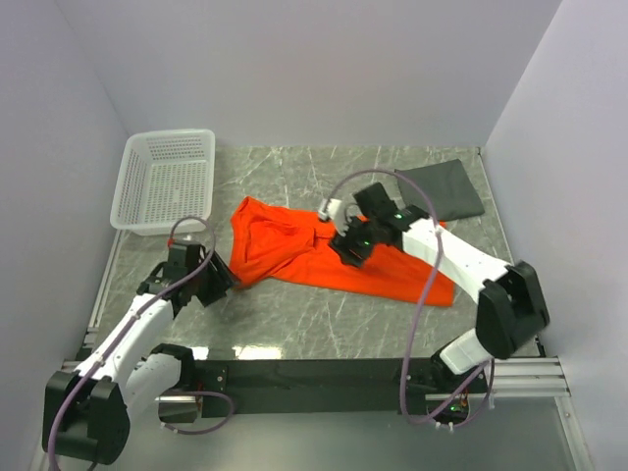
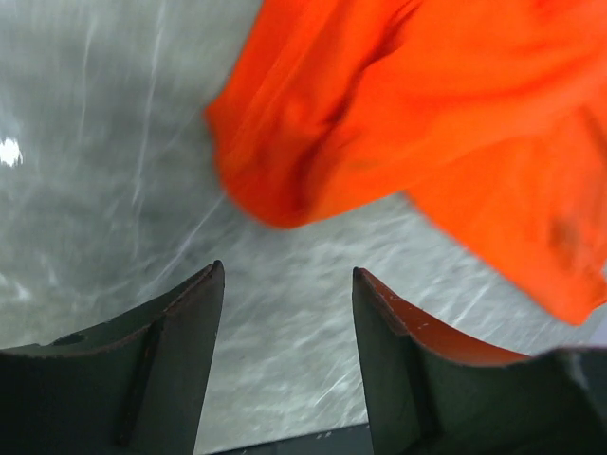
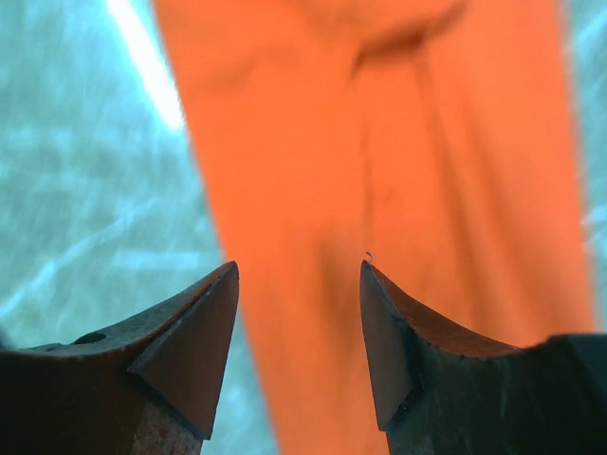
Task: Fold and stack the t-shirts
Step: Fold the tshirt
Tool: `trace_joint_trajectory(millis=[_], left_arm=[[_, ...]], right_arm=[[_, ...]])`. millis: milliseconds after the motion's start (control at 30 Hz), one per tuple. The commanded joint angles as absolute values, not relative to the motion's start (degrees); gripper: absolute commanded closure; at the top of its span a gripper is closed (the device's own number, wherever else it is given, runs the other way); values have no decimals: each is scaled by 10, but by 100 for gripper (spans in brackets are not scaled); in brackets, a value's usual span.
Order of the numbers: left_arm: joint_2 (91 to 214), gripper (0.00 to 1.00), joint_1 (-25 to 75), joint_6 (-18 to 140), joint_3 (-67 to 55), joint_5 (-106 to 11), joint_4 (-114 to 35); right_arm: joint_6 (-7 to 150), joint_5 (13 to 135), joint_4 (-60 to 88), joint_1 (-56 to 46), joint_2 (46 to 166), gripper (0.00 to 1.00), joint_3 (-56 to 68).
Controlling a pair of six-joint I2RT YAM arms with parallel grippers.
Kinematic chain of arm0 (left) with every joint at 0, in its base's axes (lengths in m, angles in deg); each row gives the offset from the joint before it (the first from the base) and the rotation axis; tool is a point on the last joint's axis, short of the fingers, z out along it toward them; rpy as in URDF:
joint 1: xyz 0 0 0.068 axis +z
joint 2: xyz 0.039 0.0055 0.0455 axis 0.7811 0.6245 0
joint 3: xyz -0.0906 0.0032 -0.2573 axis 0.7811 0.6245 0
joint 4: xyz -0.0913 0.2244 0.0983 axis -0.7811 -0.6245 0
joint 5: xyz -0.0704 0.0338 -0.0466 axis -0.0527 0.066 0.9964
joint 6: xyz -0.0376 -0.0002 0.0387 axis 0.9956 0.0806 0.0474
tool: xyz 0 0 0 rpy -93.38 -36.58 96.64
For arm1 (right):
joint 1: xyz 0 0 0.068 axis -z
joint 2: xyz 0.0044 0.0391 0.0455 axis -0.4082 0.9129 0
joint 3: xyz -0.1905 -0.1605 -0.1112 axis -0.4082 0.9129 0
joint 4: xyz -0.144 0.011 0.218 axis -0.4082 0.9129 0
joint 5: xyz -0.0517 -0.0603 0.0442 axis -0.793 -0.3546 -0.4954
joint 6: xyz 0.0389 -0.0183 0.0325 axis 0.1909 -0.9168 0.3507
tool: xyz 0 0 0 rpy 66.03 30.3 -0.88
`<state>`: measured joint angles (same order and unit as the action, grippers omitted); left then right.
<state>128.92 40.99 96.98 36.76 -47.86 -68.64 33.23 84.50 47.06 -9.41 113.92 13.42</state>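
Grey-veined marble table (image 1: pixel 294 167) carries the orange t-shirt (image 1: pixel 275 240) at its middle, rumpled and bunched on the left, while the dark grey t-shirt (image 1: pixel 442 191) lies flat near the far right corner. Left gripper (image 1: pixel 221 280) gapes empty just beside the orange cloth's left edge. Right gripper (image 1: pixel 348 245) is spread wide over its middle, gripping nothing.

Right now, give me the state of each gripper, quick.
Left gripper: open, holding nothing; the orange t-shirt lies just ahead of it.
Right gripper: open, holding nothing, over the orange t-shirt.
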Motion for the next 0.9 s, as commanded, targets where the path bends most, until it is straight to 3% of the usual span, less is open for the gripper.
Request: trace_joint_trajectory(millis=[0,133,467,700,867], left_arm=[[1301,39,400,1011,386,-442,-627],[1358,39,384,997,381,-460,-595],[1415,46,333,976,331,-557,-603],[1447,49,318,947,297,-603,-631],[1490,59,316,930,288,-605,-632]], right_arm=[[313,902,483,-44,1079,39,204],[304,943,515,87,1032,40,228],[223,955,608,259,964,40,297],[187,963,633,340,951,41,325],[174,959,654,366,951,41,321]])
